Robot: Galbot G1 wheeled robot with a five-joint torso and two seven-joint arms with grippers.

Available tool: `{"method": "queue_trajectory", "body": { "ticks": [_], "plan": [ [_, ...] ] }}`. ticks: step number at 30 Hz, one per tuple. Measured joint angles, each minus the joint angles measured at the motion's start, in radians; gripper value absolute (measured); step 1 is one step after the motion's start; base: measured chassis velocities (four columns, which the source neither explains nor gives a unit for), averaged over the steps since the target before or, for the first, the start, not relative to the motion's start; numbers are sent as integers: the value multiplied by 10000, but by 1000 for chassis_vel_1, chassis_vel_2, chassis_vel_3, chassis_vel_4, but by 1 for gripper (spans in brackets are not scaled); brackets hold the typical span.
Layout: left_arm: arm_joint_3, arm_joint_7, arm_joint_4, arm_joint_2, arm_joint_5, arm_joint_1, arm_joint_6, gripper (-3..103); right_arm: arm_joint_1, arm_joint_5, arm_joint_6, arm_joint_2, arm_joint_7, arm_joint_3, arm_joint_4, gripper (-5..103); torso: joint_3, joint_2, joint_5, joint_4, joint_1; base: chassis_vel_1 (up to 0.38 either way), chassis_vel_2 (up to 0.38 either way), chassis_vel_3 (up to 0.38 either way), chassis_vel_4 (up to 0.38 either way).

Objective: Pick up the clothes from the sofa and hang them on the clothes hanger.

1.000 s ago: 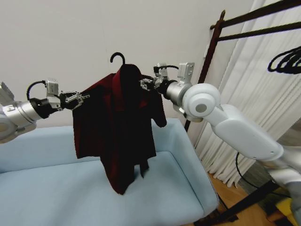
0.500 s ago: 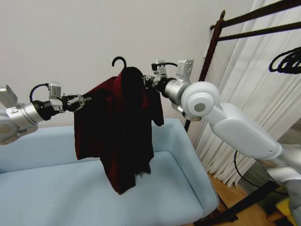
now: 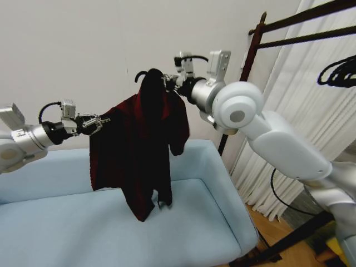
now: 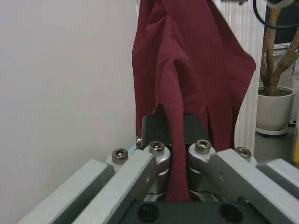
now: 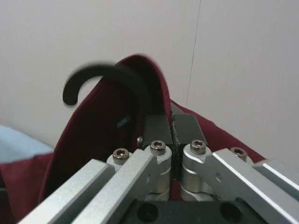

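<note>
The red garment hangs in the air above the sofa, strung between two hands. The right hand is clamped tight on the cloth at the collar, beside the black hanger's hook. The left hand is pinched on a fold of cloth out at the side, lower down and well apart from the other. The clothes rack stands off to the robot's right, rails up high.

Here's the danger as I judge it: the cloth only drapes over the hanger, so a swing towards the rack with the left hand pulling sideways could drag it off the shoulder. The hook sits half buried in the collar, so it may not seat cleanly on a rail. And that long hem could snag the sofa's edge or the rack's post.
</note>
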Motion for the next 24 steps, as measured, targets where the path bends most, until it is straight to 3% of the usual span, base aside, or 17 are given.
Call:
{"method": "queue_trajectory", "body": {
  "ticks": [15,21,24],
  "plan": [
    [-26,-4,51,11,-88,-101,16,2,-436,-262,-130,-410,-186,-171,-84,-1,1,0,3,-1,0,0,0,0,0],
    [-43,-34,218,17,-228,-167,18,2,-434,167,-168,-553,-184,-105,211,15,1,0,2,0,0,0,0,0,0],
    [-67,-26,319,7,-246,-173,-2,2,-308,475,-169,-712,-191,3,312,32,1,0,3,0,0,0,0,0,0]
  ]
}}
